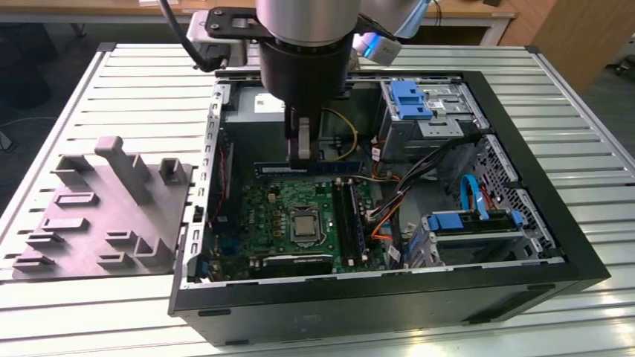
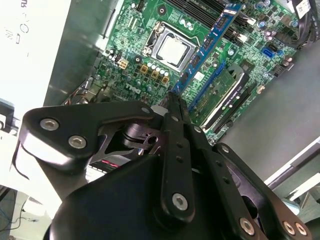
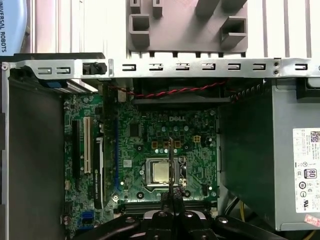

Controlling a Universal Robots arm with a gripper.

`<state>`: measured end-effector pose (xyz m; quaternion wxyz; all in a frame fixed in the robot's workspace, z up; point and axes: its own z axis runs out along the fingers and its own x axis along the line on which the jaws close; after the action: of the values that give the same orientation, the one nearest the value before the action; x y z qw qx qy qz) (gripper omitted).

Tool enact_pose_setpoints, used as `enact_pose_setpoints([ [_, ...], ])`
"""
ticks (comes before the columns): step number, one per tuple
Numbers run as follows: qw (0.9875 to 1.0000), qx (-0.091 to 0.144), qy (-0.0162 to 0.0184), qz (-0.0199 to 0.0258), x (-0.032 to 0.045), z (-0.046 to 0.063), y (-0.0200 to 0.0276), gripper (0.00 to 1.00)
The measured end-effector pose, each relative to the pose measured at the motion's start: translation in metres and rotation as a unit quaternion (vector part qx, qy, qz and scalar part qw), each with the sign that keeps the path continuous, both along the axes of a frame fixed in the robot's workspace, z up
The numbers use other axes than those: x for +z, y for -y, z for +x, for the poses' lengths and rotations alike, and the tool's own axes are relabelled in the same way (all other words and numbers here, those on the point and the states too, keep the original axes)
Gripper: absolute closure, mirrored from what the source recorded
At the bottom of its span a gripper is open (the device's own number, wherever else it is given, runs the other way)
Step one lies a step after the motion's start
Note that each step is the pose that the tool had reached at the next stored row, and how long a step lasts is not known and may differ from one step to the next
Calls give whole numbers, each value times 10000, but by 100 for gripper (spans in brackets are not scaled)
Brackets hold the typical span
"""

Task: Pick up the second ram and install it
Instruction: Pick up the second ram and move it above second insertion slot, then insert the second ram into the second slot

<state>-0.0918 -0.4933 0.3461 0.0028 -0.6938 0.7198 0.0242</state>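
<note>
As the exterior view shows it, my arm comes down from the upper middle of the frame into the open computer case (image 1: 397, 306), which lies on a slatted table (image 1: 555, 67). My gripper (image 1: 303, 152) is closed on the second ram (image 1: 332, 168) — the fingers pinch it from above, near its middle. The stick hangs level, with its long side across the frame, over the upper edge of the green motherboard (image 1: 263, 212). It is not yet in a socket; the long black sockets (image 1: 344, 216) lie lower in the frame, just beside the processor (image 1: 303, 225). A grey fixture tray (image 1: 100, 216) rests on the table at the exterior view's left, beside the case.

In the second wrist view, my gripper (image 2: 173, 96) is pressed together on one long edge of the second ram (image 2: 210, 42). Its blue-green board with black chips reaches away from the fingers, above the motherboard (image 2: 137, 30) and close to the processor (image 2: 172, 50). Another memory stick (image 2: 227, 92) already stands in a socket near it.

In the first wrist view, my gripper (image 3: 171, 197) holds the second ram (image 3: 171, 160) edge-on — only a thin line in front of the processor (image 3: 161, 172). Beyond the motherboard (image 3: 150, 130) is the case rim, then the grey fixture tray (image 3: 185, 20). The grey power supply (image 3: 285, 110) sits beside the board.
</note>
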Motion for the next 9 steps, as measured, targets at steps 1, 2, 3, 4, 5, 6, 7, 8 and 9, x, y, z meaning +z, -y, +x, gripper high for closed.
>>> enact_pose_setpoints([
  [1, 10000, 0, 0, 0, -8, 0, 0, 89],
  [2, 10000, 0, 0, 0, -13, 0, 0, 89],
  [3, 10000, 0, 0, -1, -14, 0, 0, 89],
  [4, 10000, 0, 0, 0, -17, 0, 0, 89],
  [5, 10000, 0, 0, 0, -19, 0, 0, 89],
  [6, 10000, 0, 0, 0, -19, 0, 0, 89],
  [7, 10000, 0, 0, 0, -19, 0, 0, 89],
  [8, 10000, 0, 0, 0, -20, 0, 0, 89],
  [9, 10000, 0, 0, 0, -20, 0, 0, 89],
])
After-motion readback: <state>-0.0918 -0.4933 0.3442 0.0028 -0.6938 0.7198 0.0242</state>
